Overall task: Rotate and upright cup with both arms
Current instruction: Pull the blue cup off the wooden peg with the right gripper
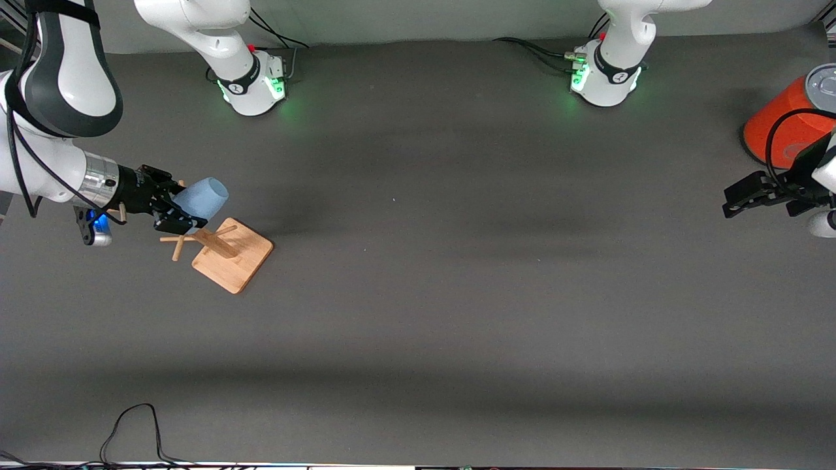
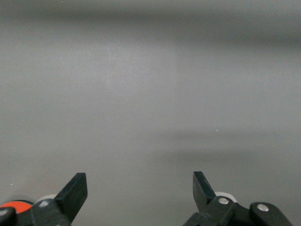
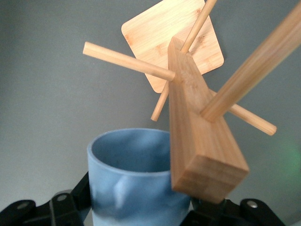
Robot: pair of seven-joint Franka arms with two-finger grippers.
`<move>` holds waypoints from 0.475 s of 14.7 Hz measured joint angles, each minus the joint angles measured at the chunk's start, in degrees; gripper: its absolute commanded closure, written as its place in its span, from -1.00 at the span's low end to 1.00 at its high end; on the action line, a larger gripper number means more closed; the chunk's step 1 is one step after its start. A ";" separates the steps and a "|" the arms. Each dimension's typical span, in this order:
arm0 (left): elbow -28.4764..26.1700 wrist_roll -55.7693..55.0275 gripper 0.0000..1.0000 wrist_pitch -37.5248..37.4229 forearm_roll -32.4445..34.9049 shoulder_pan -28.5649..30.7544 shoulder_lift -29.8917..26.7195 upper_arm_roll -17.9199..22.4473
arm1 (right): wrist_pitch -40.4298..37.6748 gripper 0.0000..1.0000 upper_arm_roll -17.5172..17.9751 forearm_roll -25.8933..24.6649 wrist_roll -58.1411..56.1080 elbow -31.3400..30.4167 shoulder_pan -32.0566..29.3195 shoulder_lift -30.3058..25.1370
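The right gripper pinches the blue cup just above the wooden rack, its mouth tilted sideways. Lifting carelessly could catch a peg and topple the rack. The left gripper waits spread beside the orange can.

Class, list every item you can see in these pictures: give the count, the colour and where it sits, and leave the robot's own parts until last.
Cup: one, light blue, held on its side above the wooden rack.
Rack: one, light wood, square base with post and pegs, toward the right arm's end of the table.
Can: one, orange with grey lid, at the left arm's end.
Table: one, dark grey.
Cable: one, black, near the front edge.
Right gripper: black, fingers shut on the cup.
Left gripper: black, fingers open, waiting beside the can.
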 measured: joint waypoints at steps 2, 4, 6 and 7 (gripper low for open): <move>0.00 0.00 -1.00 0.00 0.00 0.00 0.00 0.00 | -0.95 -0.24 0.01 0.25 0.57 0.58 0.00 -0.06; 0.00 0.00 -1.00 0.00 0.00 0.00 0.00 0.00 | -1.97 -0.24 0.01 0.90 1.75 1.14 0.00 -0.09; 0.00 0.00 -1.00 0.00 0.00 0.00 0.00 0.00 | -3.52 -0.24 0.08 2.27 2.81 1.98 0.01 -0.19; 0.00 0.00 -1.00 0.00 0.00 0.00 0.00 0.00 | -4.08 -0.24 0.15 2.56 3.46 2.30 0.03 -0.37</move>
